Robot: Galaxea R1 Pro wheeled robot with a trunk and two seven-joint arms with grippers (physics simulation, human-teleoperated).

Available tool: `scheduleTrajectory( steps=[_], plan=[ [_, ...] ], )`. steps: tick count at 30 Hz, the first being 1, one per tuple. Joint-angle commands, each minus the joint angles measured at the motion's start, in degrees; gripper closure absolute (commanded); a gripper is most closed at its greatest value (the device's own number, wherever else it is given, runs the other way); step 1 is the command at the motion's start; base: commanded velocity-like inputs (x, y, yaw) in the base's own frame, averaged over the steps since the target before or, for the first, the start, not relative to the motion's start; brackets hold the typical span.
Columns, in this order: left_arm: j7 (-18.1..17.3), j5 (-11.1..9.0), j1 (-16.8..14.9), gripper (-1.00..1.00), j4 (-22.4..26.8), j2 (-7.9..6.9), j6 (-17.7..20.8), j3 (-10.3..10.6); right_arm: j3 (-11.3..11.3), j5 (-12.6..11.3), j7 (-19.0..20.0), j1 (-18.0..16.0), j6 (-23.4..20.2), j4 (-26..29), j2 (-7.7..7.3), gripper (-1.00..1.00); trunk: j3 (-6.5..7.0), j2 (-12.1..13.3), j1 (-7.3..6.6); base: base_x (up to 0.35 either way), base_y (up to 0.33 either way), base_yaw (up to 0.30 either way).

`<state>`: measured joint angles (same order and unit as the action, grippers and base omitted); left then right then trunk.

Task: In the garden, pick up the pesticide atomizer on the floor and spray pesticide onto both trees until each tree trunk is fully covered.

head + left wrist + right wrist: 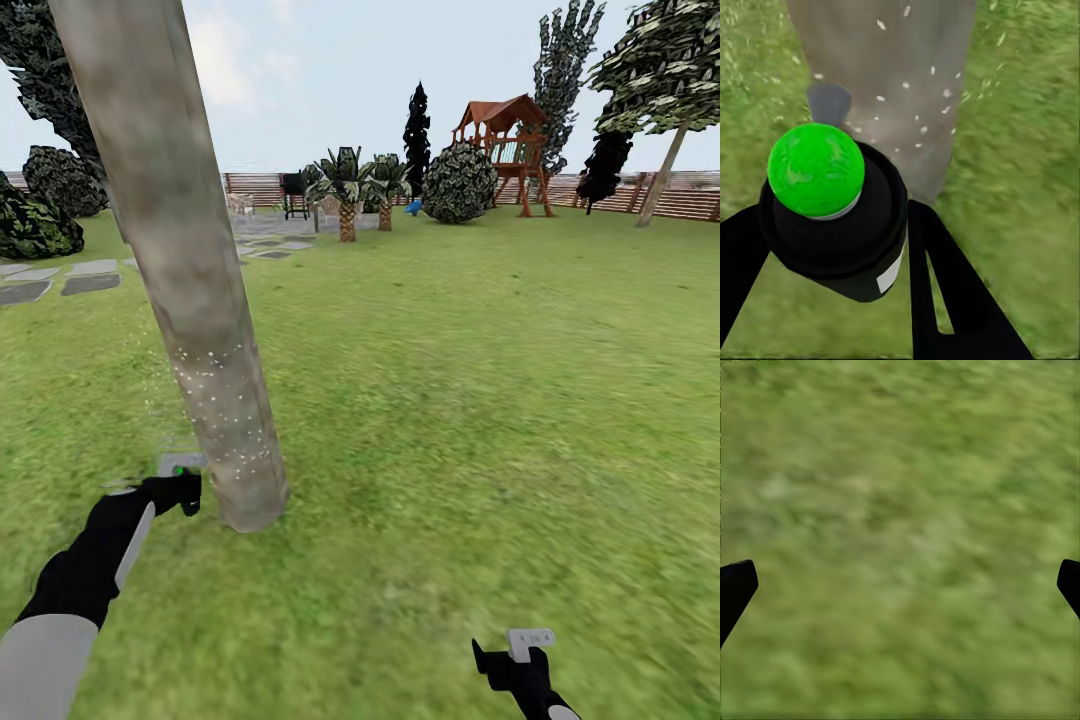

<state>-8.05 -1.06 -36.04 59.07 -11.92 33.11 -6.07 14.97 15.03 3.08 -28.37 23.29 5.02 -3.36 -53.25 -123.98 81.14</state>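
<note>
Atomizer: the pesticide atomizer [832,217], a black bottle with a round green cap, is sitting clamped between the two black fingers [952,300] of the left gripper [178,490], its grey nozzle facing the tree trunk [185,270].

Left arm: it is reaching forward low over the grass [480,400], black forearm angled up toward the foot of the trunk, with the gripper hanging just beside the bark near ground level.

Right arm: it is hanging low at the near right, with the right gripper [515,655] over bare lawn; its two fingertips [735,585] are standing wide apart with nothing between them.

Pesticide: small white specks [225,400] are dotting the lower part of the trunk, thinning out higher up; more flecks [919,97] are showing against the bark in front of the nozzle.

Trees: one thick pale trunk is leaning across the near left; a second tree [665,90] with a slanted tan trunk is standing far off at the right, by the wooden fence [680,200].

Beyond: two small palms [347,190], one round bush [460,182], one wooden play tower [510,145] and grey paving slabs [60,280] are lining the far side of the lawn.
</note>
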Motion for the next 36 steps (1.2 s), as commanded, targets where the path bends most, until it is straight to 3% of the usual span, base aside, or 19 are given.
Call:
scheduleTrajectory(
  steps=[1, 4, 7, 11, 14, 36],
  plan=[
    [0.1, -0.1, 0.0, 1.0, -2.5, 0.06, -2.5, 0.1, 0.0, 0.0, 0.0, 0.0, 0.0, 0.0, -0.02, -1.0, 0.01, 0.0, -0.01, 0.0, 0.0, 0.0],
    [0.3, -0.1, 0.0, 1.0, -7.9, 0.52, -7.5, 0.1, 0.0, 0.0, 0.0, 0.0, 0.0, 0.0, -0.01, -1.0, 0.01, 0.0, -0.01, 0.0, 0.0, 0.0],
    [0.4, -0.1, 0.0, 1.0, -11.8, 2.29, -11.3, 0.1, 0.0, 0.0, 0.0, 0.0, 0.0, 0.1, -0.05, -1.0, 0.01, 0.0, -0.01, 0.0, 0.0, 0.0],
    [4.0, 0.0, 0.0, 1.0, -26.6, 2.95, -24.3, 0.2, 0.1, 0.0, 0.0, 0.0, 0.1, 0.1, -0.06, -1.0, 0.01, 0.0, -0.01, 0.026, -0.028, 0.0],
    [4.9, -0.1, 0.0, 1.0, -31.7, 3.14, -28.1, 0.2, 0.1, -0.1, -0.1, 0.0, 0.1, 0.1, -0.12, -1.0, 0.01, 0.0, -0.01, 0.124, -0.197, 0.0],
    [5.1, 0.0, 0.0, 1.0, -32.9, 3.58, -28.6, 0.4, 0.1, 0.0, 0.1, 0.0, 0.1, 0.1, -0.05, -1.0, 0.01, 0.0, -0.01, 0.084, -0.259, 0.0]
  ],
)
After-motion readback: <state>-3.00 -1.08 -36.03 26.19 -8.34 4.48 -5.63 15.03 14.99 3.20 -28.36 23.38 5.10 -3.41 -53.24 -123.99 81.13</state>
